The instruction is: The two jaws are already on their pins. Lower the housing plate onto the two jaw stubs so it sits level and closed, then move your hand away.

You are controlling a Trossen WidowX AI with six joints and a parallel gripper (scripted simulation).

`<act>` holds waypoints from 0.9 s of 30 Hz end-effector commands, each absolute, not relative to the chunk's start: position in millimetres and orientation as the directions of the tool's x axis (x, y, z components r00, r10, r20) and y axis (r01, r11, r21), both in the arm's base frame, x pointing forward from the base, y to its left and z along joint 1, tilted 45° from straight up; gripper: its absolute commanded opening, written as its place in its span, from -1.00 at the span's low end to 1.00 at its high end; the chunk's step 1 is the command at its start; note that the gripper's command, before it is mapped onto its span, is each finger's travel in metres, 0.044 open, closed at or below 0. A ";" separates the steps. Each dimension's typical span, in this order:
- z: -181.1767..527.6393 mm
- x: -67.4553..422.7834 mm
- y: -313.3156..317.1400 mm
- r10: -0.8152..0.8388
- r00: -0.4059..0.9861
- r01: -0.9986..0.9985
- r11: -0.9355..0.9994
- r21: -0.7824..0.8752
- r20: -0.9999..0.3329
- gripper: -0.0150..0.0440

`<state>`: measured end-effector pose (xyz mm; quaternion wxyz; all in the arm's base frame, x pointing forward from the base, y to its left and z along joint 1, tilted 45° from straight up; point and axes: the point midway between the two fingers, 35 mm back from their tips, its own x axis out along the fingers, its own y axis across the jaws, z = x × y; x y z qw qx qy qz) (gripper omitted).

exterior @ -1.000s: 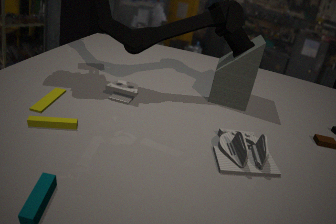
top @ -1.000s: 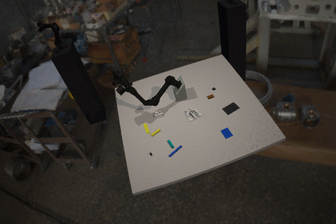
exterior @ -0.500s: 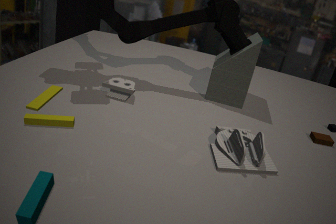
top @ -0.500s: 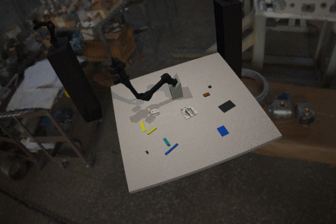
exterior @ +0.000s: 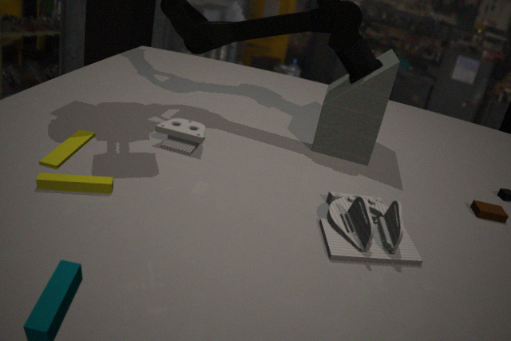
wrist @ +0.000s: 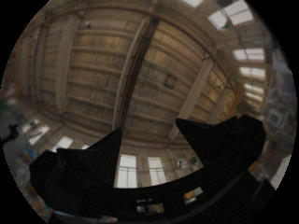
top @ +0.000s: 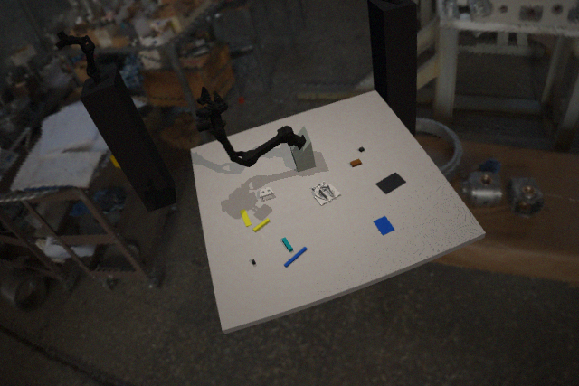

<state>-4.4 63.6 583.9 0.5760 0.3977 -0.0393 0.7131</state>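
Note:
The white housing plate [top: 266,191] [exterior: 184,132] with two round holes rests on a small ribbed support [exterior: 177,146], away from the jaws. The left jaw [exterior: 359,220] and right jaw [exterior: 394,225] stand on the ribbed white base [top: 323,202] [exterior: 337,249], with a gap between them. Two small round stubs show behind the jaws in the exterior view, with no plate over them. My gripper [top: 210,92] [wrist: 149,126] is open and empty, raised high above the table's far left side and pointing upward. It is out of frame in the exterior view.
A grey-green slanted block [top: 302,157] [exterior: 350,131] stands at the arm's base. Two yellow bars [exterior: 68,148] [exterior: 74,183] lie near the plate. A teal block [top: 287,244] [exterior: 55,298], blue bar [top: 295,256], brown block [top: 355,163] [exterior: 489,210], dark rectangle [top: 391,183] and blue square [top: 384,225] lie elsewhere.

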 end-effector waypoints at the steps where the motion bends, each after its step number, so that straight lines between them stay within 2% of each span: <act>1: 573.1 4.4 87.7 0.830 0.049 -0.839 -0.268 0.473 0.556 1.00; 14: 541.6 45.5 130.1 0.862 0.302 -0.738 -0.058 0.672 0.407 1.00; 27: 505.0 98.9 151.4 0.798 0.549 -0.555 0.127 0.822 0.247 1.00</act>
